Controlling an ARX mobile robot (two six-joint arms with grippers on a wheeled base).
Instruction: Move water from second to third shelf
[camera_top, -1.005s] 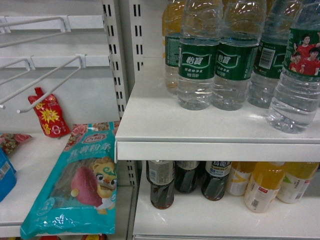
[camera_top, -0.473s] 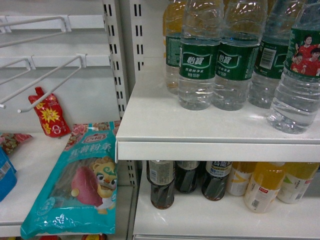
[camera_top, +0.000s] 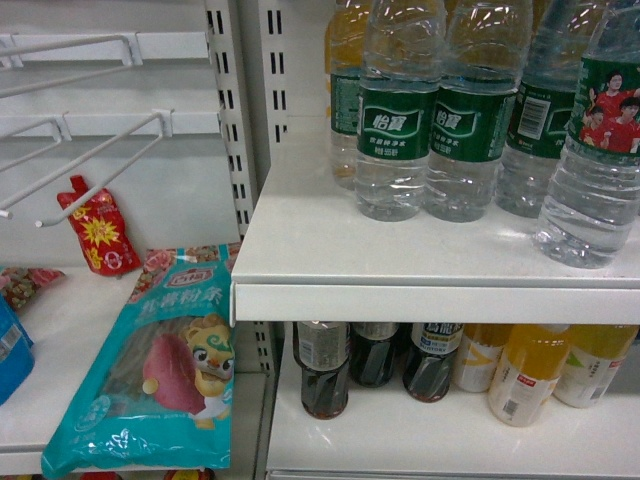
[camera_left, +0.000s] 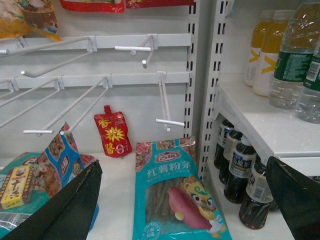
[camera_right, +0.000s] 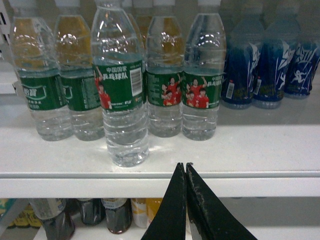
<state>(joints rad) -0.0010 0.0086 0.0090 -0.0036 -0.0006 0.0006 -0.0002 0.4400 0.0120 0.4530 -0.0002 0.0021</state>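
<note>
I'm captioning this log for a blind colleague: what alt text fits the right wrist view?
Five water bottles with green labels stand on a white shelf, one set forward of the row, with blue bottles to their right. The right gripper, jaws shut, points at the shelf edge; dark bottles stand below.

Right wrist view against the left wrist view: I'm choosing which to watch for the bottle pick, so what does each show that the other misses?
Only the right wrist view shows the dark blue bottles, the nearest water bottle standing forward of its row, and the right gripper with fingertips together, in front of the shelf edge.

Only the left wrist view shows the bare hooks, the red pouch, the teal snack bag and the left gripper spread wide.

Both show green-labelled water over dark cola bottles.
</note>
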